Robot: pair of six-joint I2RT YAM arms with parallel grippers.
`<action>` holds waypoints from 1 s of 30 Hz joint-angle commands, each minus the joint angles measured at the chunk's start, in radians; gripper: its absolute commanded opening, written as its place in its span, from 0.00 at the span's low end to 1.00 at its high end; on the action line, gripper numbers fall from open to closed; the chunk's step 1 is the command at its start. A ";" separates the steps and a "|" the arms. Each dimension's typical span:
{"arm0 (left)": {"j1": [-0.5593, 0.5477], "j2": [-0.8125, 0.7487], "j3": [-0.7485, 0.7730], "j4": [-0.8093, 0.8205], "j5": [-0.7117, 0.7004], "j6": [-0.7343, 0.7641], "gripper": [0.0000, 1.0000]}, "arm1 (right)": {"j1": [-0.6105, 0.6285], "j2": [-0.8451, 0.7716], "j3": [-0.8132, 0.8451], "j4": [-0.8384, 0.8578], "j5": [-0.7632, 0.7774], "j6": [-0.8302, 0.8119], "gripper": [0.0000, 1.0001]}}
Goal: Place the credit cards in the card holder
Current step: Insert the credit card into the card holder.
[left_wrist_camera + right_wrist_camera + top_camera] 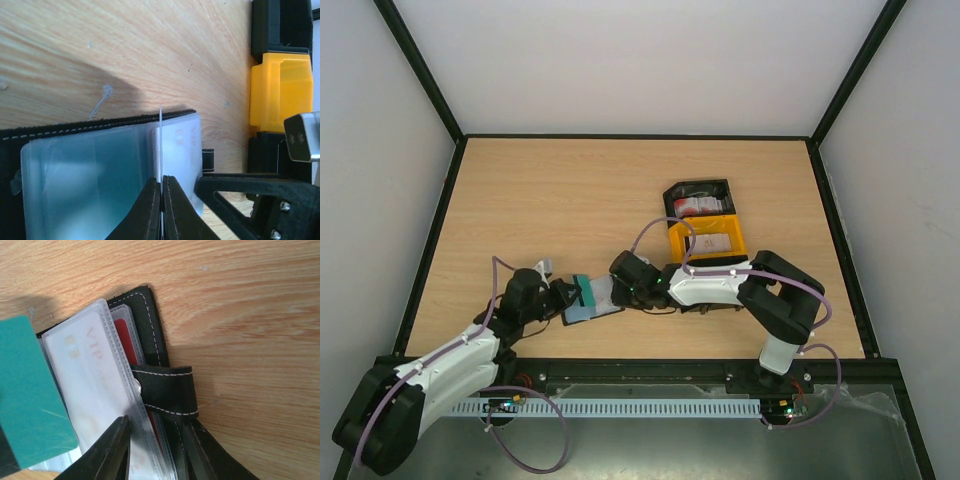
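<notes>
1. On the wooden table (pixel 540 200), in the top view, the card holder (pixel 601 300) lies open near the front edge, between the 2 arms. The left gripper (pixel 565 298) meets it from the left and the right gripper (pixel 618 293) from the right. A teal card (pixel 586 291) stands over the holder's left half. Behind the right arm, a black bin (pixel 698 184) holds red-and-white cards (pixel 698 206). A yellow bin (pixel 739 240) just in front of it holds pale cards (pixel 710 241).
2. In the left wrist view, the left gripper's fingers (pixel 147 210) are pinched tight on 1 thin card. The card is seen edge-on, upright above the holder's clear sleeves. The right arm's black fingers reach in from the right, touching the sleeves' edge.
3. In the right wrist view, the right gripper's jaws are narrowed around the holder's near edge. 1 finger presses on the clear sleeves and the other lies against the black cover beside the snap tab (pixel 167 392). A pale card marked VIP (pixel 95 375) and a red card (pixel 127 340) sit in sleeves. The teal card hangs at the left.
</notes>
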 commanded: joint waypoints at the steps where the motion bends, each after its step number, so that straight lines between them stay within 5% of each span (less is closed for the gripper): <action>1: 0.007 0.009 -0.042 0.065 0.029 0.000 0.03 | 0.007 0.036 -0.024 0.008 0.024 0.030 0.28; 22: -0.010 -0.044 -0.166 0.146 0.021 -0.205 0.03 | 0.007 0.046 -0.019 0.033 0.006 0.025 0.28; 30: -0.023 -0.076 -0.133 -0.019 -0.066 -0.144 0.03 | 0.007 0.037 -0.034 0.022 0.038 0.035 0.25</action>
